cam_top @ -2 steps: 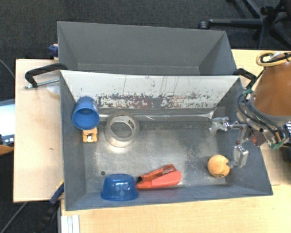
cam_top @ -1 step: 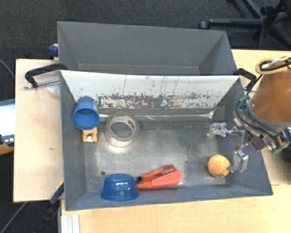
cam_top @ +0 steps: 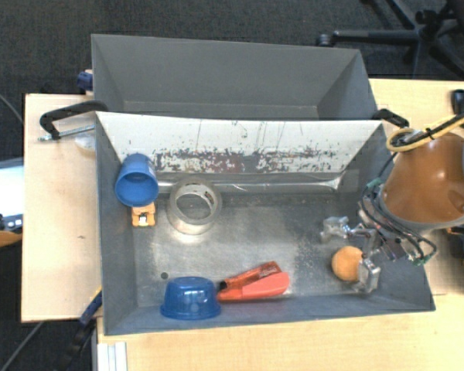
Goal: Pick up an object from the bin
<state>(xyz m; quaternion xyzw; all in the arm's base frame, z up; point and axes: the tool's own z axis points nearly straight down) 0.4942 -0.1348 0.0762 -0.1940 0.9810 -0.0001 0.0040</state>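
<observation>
We record the claw (cam_top: 353, 250) at the right end of the bin (cam_top: 263, 238), fingers spread wide and astride an orange ball (cam_top: 345, 264) on the floor near the front-right corner. The ball lies close against the nearer finger (cam_top: 369, 273); we cannot tell whether they touch. A red tool (cam_top: 255, 283) and a blue bowl (cam_top: 191, 298) lie well apart from it along the front wall.

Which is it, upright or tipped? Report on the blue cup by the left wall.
Tipped: the blue cup lies on its side, round mouth facing the front.
</observation>
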